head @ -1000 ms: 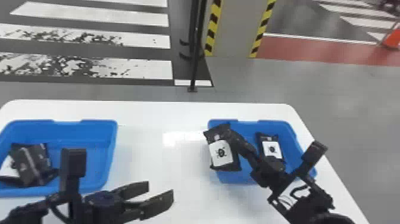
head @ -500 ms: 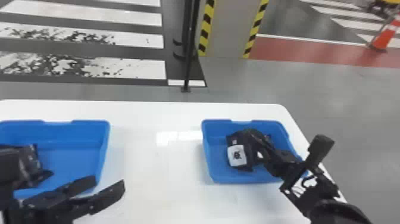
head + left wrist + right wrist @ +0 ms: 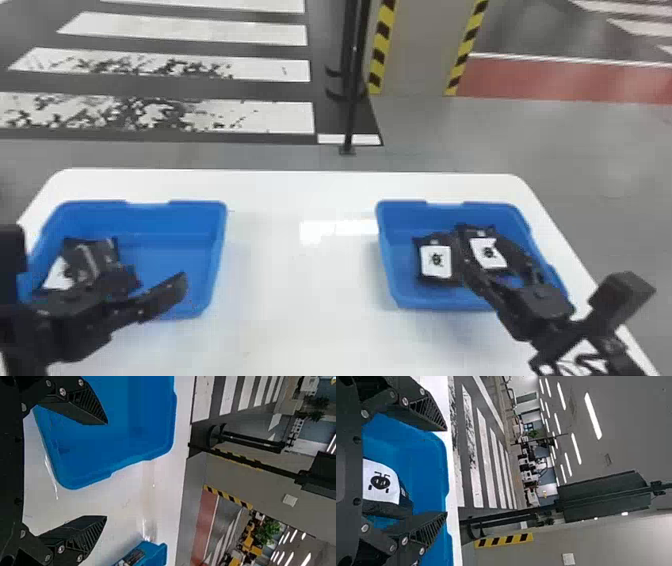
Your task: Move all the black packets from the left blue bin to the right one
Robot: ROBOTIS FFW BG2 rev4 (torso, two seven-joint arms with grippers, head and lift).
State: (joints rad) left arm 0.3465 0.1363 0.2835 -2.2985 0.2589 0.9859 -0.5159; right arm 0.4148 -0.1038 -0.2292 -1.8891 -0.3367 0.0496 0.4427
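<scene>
A black packet (image 3: pixel 489 254) lies between the right claw's (image 3: pixel 481 240) parted fingers.

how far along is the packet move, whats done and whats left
Partly done. Two black packets, one beside another, already lie in the right bin. Nothing looks to be in hand: the left gripper and right gripper both have their fingers apart, pinching no packet. Still to go is the overlapping pile of packets in the left bin; the arm partly covers it, so I can't count them.
</scene>
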